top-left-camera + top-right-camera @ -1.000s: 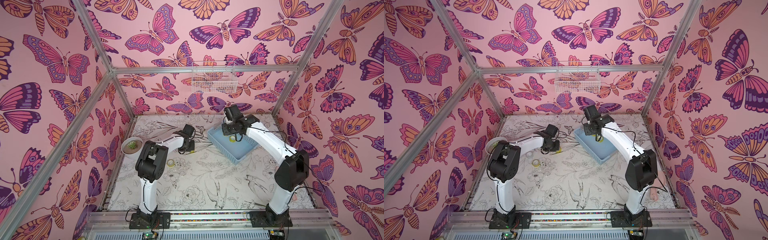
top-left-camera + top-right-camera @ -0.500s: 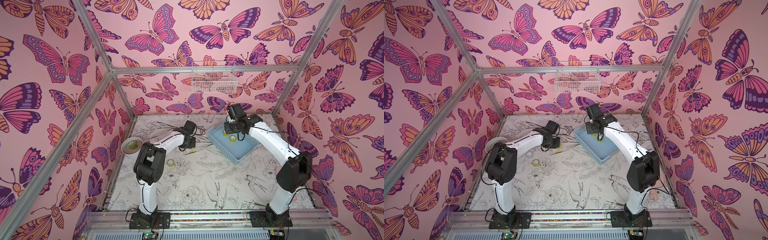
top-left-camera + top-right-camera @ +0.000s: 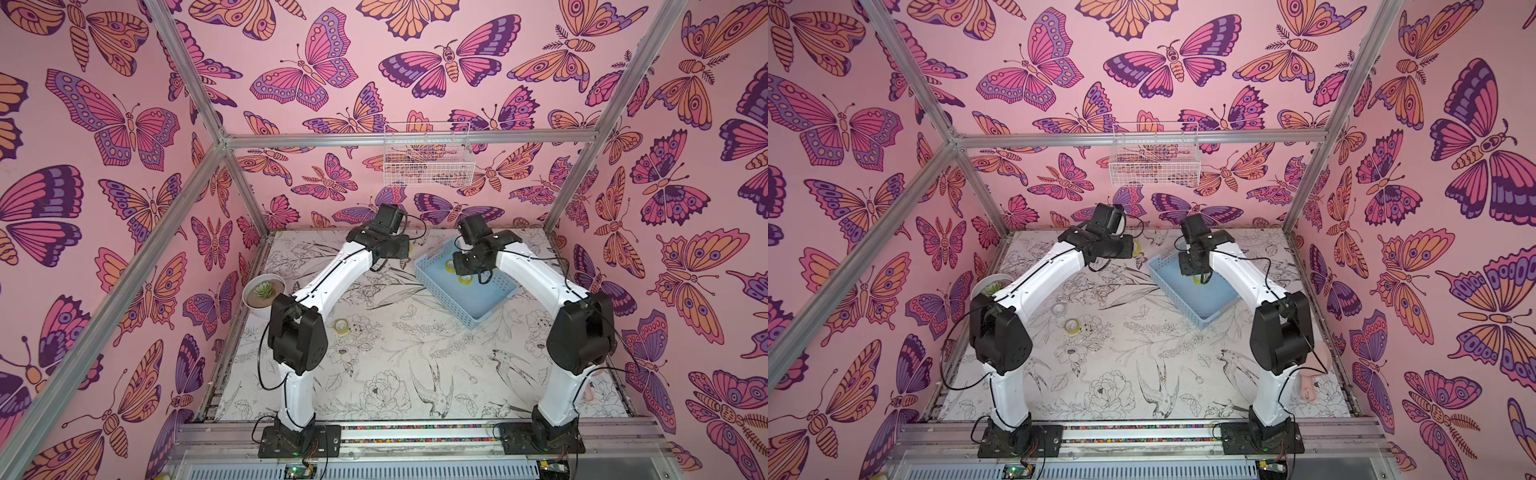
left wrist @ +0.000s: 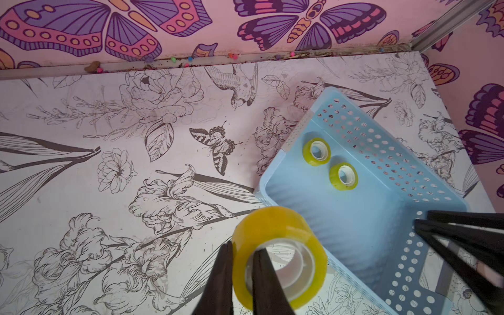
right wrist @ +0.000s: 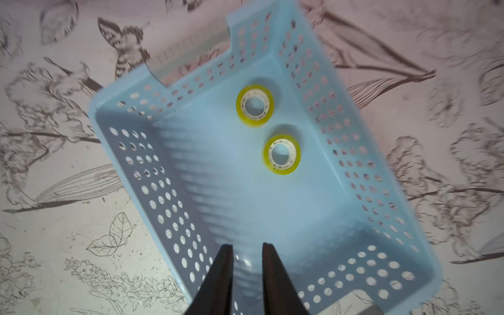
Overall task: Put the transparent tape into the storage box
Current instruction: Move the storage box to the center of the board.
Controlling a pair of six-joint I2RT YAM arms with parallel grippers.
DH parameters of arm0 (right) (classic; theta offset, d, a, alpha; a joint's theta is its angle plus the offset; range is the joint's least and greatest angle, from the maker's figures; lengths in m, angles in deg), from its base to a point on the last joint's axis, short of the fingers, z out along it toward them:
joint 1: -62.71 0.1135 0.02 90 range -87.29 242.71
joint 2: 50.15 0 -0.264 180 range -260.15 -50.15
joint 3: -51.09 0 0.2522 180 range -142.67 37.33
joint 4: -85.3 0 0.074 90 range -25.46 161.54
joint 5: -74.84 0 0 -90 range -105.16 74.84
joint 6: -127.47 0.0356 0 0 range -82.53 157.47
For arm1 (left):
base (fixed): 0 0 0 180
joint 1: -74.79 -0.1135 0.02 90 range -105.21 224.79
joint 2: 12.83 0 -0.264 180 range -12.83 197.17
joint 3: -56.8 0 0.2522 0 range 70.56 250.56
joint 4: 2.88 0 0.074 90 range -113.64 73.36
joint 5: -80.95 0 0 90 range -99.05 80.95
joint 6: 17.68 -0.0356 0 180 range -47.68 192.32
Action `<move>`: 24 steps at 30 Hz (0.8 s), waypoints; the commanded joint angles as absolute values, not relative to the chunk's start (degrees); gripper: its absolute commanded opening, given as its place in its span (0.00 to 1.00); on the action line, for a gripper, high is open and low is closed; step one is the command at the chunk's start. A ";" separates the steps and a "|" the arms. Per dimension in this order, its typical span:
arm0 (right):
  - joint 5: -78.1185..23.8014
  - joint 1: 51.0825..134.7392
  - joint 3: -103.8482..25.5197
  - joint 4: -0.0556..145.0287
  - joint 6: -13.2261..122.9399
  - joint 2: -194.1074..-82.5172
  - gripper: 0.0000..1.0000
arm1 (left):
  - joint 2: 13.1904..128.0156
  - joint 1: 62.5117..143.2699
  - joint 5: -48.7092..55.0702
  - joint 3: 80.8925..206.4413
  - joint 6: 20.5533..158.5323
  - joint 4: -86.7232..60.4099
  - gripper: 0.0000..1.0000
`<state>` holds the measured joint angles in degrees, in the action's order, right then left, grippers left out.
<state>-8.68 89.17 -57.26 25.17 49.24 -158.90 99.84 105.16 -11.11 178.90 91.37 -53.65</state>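
Enclosure walls: pink panels printed with large purple, magenta and orange butterflies [image 3: 124,124] on the left, back and right sides, seen in both top views. Silver aluminium frame bars [image 3: 407,139] follow the panel joints, one horizontal across the back wall and slanted posts at the corners. A white wire basket [image 3: 428,160] hangs from the horizontal bar.

Surface [image 3: 395,374]: white sheet with black line drawings of flowers, leaves and birds. Small coloured beads [image 4: 188,58] lie in the seam between the surface and the back wall. A silver metal rail [image 3: 415,442] runs along the near edge. A small round white pot with a green succulent [image 3: 263,291] stands at the left edge, beside the wall.

Light is even and diffuse; shadows are soft.
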 commanded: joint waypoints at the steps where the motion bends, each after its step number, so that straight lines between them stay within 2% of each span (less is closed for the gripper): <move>1: -12.85 88.91 -54.91 26.34 49.91 -163.31 0.24 | 101.79 105.32 -10.19 179.40 90.61 -56.76 0.00; 12: -19.06 90.29 -52.20 31.37 51.44 -168.29 0.23 | 98.99 105.11 -11.23 176.40 89.85 -56.90 0.00; 24: -23.21 96.95 -46.77 31.45 51.44 -165.71 0.22 | 99.18 104.89 -11.90 176.90 90.06 -56.48 0.00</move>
